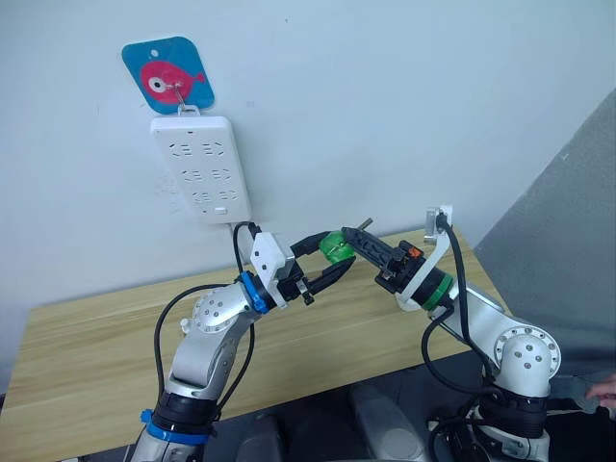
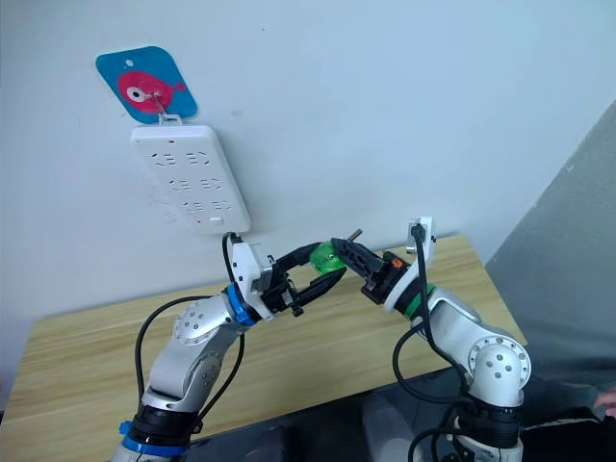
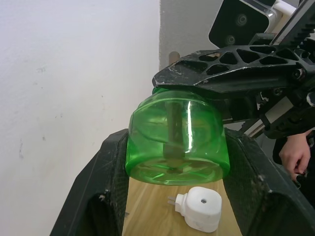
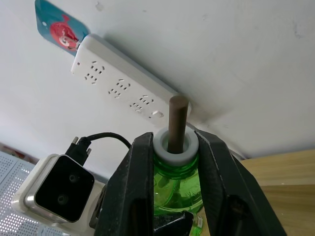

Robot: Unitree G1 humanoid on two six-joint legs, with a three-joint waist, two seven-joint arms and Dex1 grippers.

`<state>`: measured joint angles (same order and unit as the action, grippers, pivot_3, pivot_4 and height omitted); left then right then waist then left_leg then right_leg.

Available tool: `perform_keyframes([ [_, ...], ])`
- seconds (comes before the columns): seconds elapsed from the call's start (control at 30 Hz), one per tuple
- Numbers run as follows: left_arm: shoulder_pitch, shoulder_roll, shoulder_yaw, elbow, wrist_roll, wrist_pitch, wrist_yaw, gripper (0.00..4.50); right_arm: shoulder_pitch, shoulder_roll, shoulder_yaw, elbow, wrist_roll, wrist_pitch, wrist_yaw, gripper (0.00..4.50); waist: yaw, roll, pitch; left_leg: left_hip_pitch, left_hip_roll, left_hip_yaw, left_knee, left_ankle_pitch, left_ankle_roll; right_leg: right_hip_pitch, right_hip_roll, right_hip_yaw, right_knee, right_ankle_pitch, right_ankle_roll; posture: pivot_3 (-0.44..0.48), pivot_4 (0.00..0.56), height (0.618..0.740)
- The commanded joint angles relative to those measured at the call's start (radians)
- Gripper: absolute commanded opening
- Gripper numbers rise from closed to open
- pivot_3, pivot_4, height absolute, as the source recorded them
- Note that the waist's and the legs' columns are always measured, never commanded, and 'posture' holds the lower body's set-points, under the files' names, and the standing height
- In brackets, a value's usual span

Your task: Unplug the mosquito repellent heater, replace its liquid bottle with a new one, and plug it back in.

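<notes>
A green liquid bottle [image 1: 337, 248] with a white collar and brown wick [image 4: 177, 118] hangs in the air above the table, lying sideways between both grippers. My right gripper [image 4: 174, 142] is shut on its neck, one finger on each side of the collar. My left gripper [image 3: 177, 147] is opening at the base end, letting go of the body. The mosquito repellent heater [image 3: 201, 209], small and white, lies on the wooden table [image 1: 96, 346] below the bottle, with its prongs out to the side and its round socket showing.
A long white power strip [image 1: 200, 168] hangs on the wall from a blue fish hook [image 1: 168, 77], up and to the left of the grippers, with its sockets free. A person's hand [image 3: 295, 152] rests beyond the table's right end.
</notes>
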<state>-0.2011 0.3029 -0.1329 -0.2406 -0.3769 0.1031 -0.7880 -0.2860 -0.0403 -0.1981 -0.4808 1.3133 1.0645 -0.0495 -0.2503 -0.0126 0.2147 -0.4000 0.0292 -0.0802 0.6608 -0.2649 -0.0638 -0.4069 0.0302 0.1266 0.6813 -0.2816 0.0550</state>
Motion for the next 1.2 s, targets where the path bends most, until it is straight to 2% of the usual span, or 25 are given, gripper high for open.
perform_keyframes([
  [0.03, 0.016, 0.035, -0.025, -0.027, -0.009, 0.032, -0.040, 3.28, -0.020, -0.017, 0.038, -0.025, 0.073, -0.029, 0.014, 0.84, 0.000, 0.001, 0.000, 0.000, 0.000, 0.000, 0.000, 0.000, 0.000, 0.000, 0.000, 0.000, 0.000, 0.000, 0.000, -0.264, 0.154, 0.736],
  [0.17, 0.027, 0.075, -0.004, -0.031, -0.015, 0.089, -0.032, 4.49, -0.025, -0.075, 0.044, -0.018, 0.055, -0.058, 0.021, 0.84, 0.002, 0.001, 0.000, 0.000, 0.000, 0.000, 0.000, 0.000, 0.000, 0.000, 0.000, 0.000, 0.000, 0.000, 0.000, -0.244, 0.155, 0.736],
  [0.33, 0.060, 0.140, 0.022, -0.039, -0.022, 0.135, -0.047, 4.50, -0.036, -0.162, 0.082, -0.021, -0.060, -0.110, 0.084, 0.84, 0.007, 0.001, 0.000, 0.000, 0.000, 0.000, 0.000, 0.000, 0.000, 0.000, 0.000, 0.000, 0.000, 0.000, 0.000, -0.231, 0.157, 0.736],
  [0.47, 0.160, 0.238, 0.096, -0.049, 0.013, 0.131, -0.041, 4.50, -0.041, -0.354, 0.356, 0.063, -0.607, -0.378, 0.240, 0.84, 0.006, 0.000, -0.001, 0.001, 0.000, 0.000, 0.000, 0.000, 0.000, 0.000, 0.000, 0.000, 0.000, 0.000, 0.000, -0.194, 0.168, 0.736],
  [0.5, 0.175, 0.248, 0.099, -0.052, 0.021, 0.116, -0.041, 4.50, -0.038, -0.371, 0.405, 0.098, -0.695, -0.443, 0.257, 0.84, 0.010, 0.000, -0.001, 0.001, 0.000, 0.000, -0.001, 0.000, 0.000, -0.001, 0.000, 0.000, 0.000, 0.000, 0.000, -0.194, 0.168, 0.736],
  [0.63, 0.264, 0.287, 0.106, -0.071, 0.085, 0.062, -0.024, 4.50, -0.042, -0.326, 0.527, 0.405, -0.988, -0.730, 0.280, 0.84, 0.032, -0.001, -0.001, 0.001, 0.001, 0.001, -0.001, 0.000, 0.000, -0.001, 0.000, 0.000, 0.000, 0.000, 0.000, -0.151, 0.172, 0.736],
  [0.8, 0.311, 0.267, 0.134, -0.111, 0.094, 0.082, 0.041, 4.50, -0.090, -0.238, 0.543, 0.703, -1.154, -0.951, 0.298, 0.84, 0.059, -0.001, -0.001, 0.001, 0.000, 0.001, 0.000, 0.000, 0.000, -0.001, -0.002, 0.001, 0.000, 0.000, -0.001, -0.130, 0.177, 0.736],
  [1.03, 0.344, 0.271, 0.136, -0.185, 0.042, 0.167, 0.046, 4.50, -0.192, -0.136, 0.479, 1.057, -1.264, -1.148, 0.257, 0.84, 0.082, -0.001, -0.001, 0.002, 0.000, 0.001, 0.000, 0.000, 0.000, -0.001, -0.002, 0.000, 0.001, 0.003, -0.005, -0.085, 0.185, 0.736],
  [1.2, 0.331, 0.278, 0.127, -0.213, 0.029, 0.169, 0.019, 4.50, -0.242, -0.103, 0.423, 1.220, -1.292, -1.212, 0.242, 0.84, 0.091, -0.001, -0.001, 0.002, -0.001, 0.001, 0.000, 0.000, 0.000, 0.000, -0.002, -0.001, 0.001, 0.003, -0.006, -0.085, 0.185, 0.736],
])
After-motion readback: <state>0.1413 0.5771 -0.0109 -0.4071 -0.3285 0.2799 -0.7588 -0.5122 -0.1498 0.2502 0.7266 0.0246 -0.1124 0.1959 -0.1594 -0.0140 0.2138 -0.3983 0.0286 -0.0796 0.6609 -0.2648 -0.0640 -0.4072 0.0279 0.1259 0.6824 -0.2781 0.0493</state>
